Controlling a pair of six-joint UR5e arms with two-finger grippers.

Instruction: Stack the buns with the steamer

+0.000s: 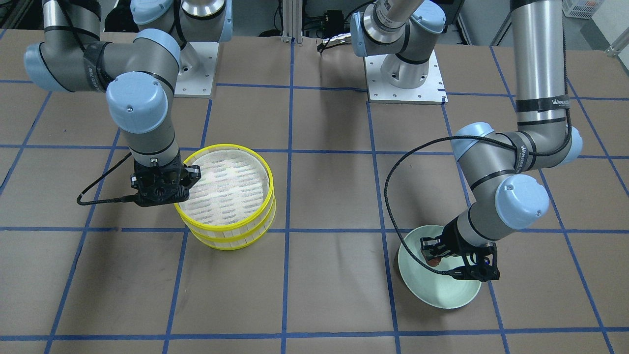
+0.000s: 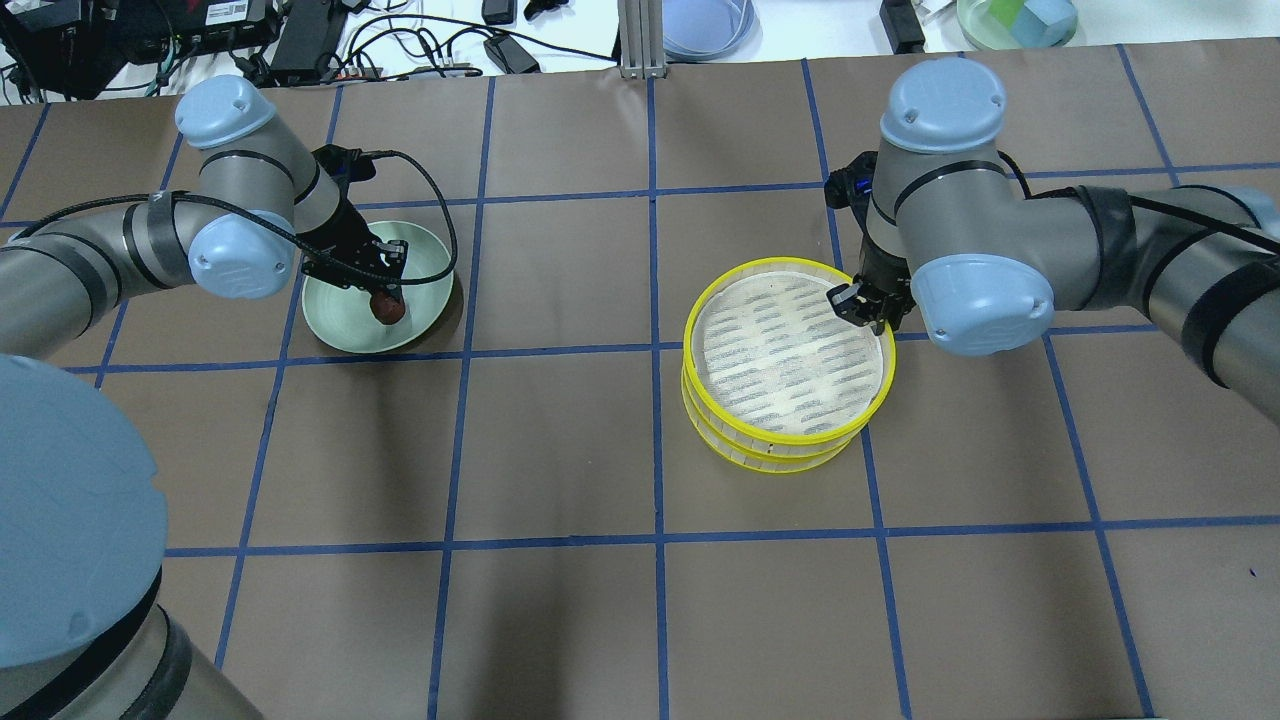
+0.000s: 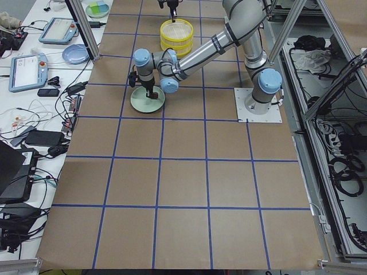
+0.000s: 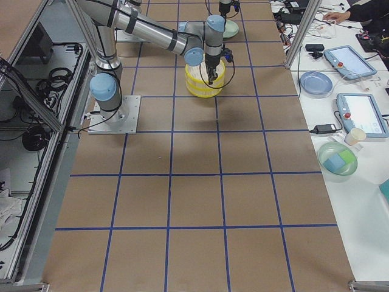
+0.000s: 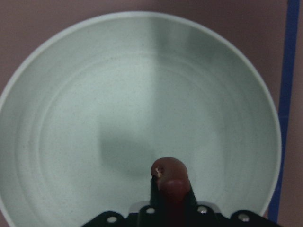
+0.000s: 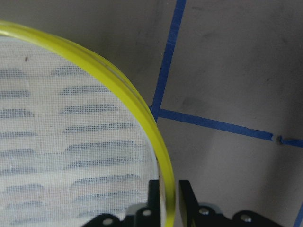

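Observation:
My left gripper [image 2: 385,298] is shut on the dark reddish-brown bun [image 2: 388,309] and holds it just over the pale green plate [image 2: 345,328]. The left wrist view shows the bun [image 5: 170,176] between the fingers above the plate [image 5: 142,90]. My right gripper [image 2: 864,309] is shut on the yellow rim of the steamer's top tier [image 2: 790,350]. That tier sits slightly askew on the lower tier [image 2: 770,462]. In the right wrist view the fingers [image 6: 185,195] straddle the rim [image 6: 142,113]. The top tier's floor is bare. The cream-white bun is out of view.
Blue tape lines cross the brown table. The arm bases [image 1: 405,78] stand at the robot's side. Beyond the far edge lie cables, a blue plate [image 2: 705,25] and a green bowl [image 2: 1015,20]. Tablets [image 4: 361,115] sit on the side bench.

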